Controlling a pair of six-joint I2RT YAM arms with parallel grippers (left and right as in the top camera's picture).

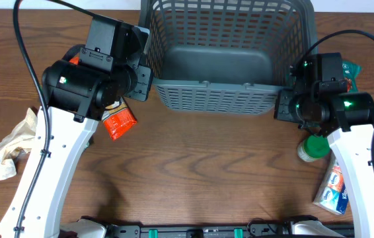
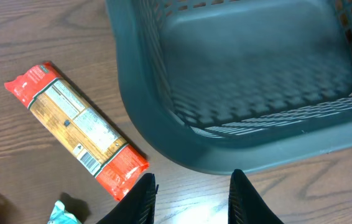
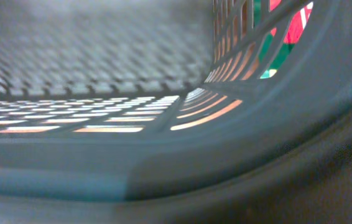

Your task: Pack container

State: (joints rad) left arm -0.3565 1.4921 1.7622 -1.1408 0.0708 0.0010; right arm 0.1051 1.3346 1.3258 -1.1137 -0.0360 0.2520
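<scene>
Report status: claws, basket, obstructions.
Left claw open, empty, at basket's near-left corner. Right claw tight against near-right corner, grip unclear. Basket floor bare where seen. Red packet lies beside left claw.

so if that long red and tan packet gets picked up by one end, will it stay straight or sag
The packet lies straight and evenly filled on the table, so it probably stays fairly stiff, perhaps drooping slightly. Its crimped red ends look thin, so a grip there may slip; mid-body seems safer. The film looks glossy, likely a bit slippery.
</scene>
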